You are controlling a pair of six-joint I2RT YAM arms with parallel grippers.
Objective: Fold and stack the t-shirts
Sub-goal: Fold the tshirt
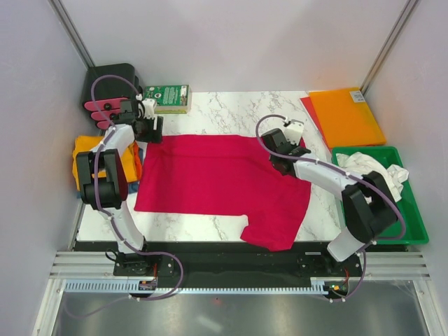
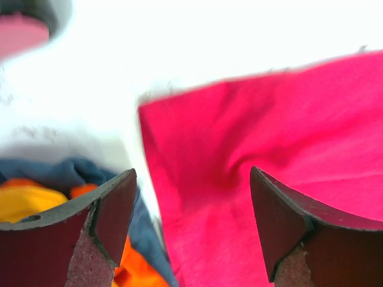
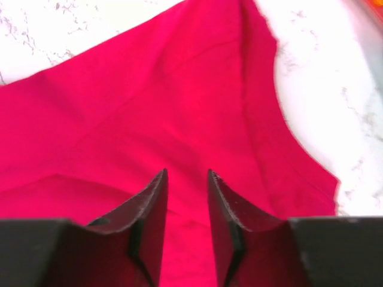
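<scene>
left gripper [image 2: 191, 230] wide open and empty, just above the far left corner of the red t-shirt [image 1: 210, 175]. right gripper [image 3: 187, 233] nearly pinched together at the shirt's far right edge; cannot tell whether gripping cloth. spread flat across the middle of the marble table [image 1: 231, 105], lapping over the near edge. could bunch or fold crooked if lifted by one corner only, or slide off. other shirts [image 1: 85, 150] heaped at left, white shirt [image 1: 371, 168] in the green tray [image 1: 413, 217] at right, pale walls around.

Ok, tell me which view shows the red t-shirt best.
Top external: it takes in the whole red t-shirt, spread out. The left wrist view catches only one corner, blurred; the right wrist view only a stretch beside a curved edge.
</scene>
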